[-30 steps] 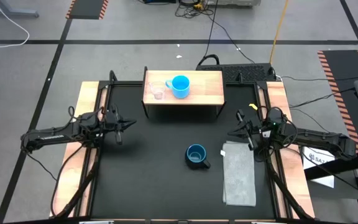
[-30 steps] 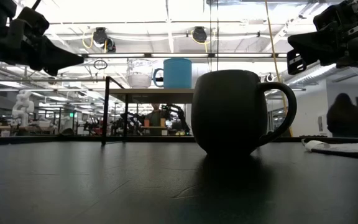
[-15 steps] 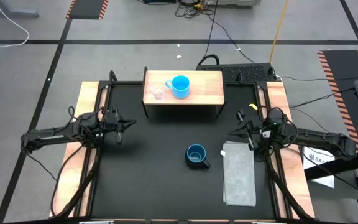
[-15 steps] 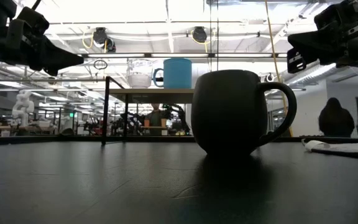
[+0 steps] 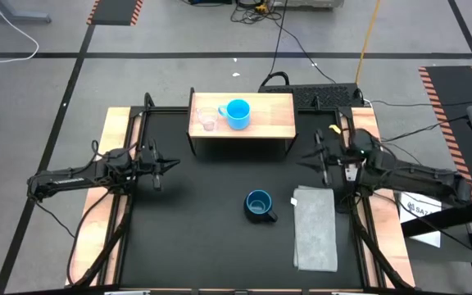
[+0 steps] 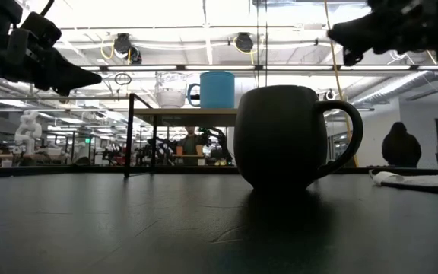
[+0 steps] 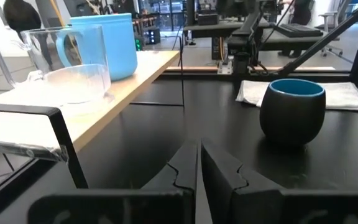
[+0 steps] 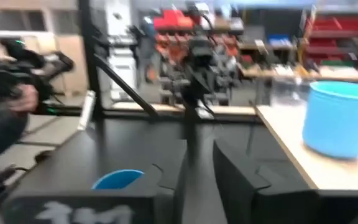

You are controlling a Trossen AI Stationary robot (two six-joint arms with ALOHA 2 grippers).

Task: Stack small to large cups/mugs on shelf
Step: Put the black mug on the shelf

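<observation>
- We judge the step in hand to be fetching the dark navy mug (image 5: 258, 204), the only cup not yet on the shelf (image 5: 273, 121). It stands upright on the black worktop (image 5: 203, 221), just beside the grey folded cloth (image 5: 315, 229), its handle pointing toward the cloth and the near edge.
- The light-blue mug (image 5: 237, 113) and the tiny clear cup (image 5: 207, 120) already stand side by side on the shelf's wooden top, close together but not nested.
- The right gripper (image 5: 319, 157) is nearer the navy mug, so we would use that arm. We would come down over the rim on the side away from the handle, with one finger inside and one outside the wall.
- The cloth lies close to the mug. We would keep the approach on the shelf side so the fingers do not snag it.
- If the cups are to nest, the navy mug probably has to go down first, which means moving the two cups already there. That is our reading of the task, not something visible.
- The right arm reaches in from the right edge, its gripper held above the worktop between shelf and cloth. In its wrist view the fingers (image 8: 238, 180) look close together and hold nothing, though motion blur leaves us unsure.
- The left arm waits at the left side. Its gripper (image 5: 161, 167) hangs above the worktop with the fingers (image 7: 182, 169) pressed together and empty, pointing toward the navy mug.
</observation>
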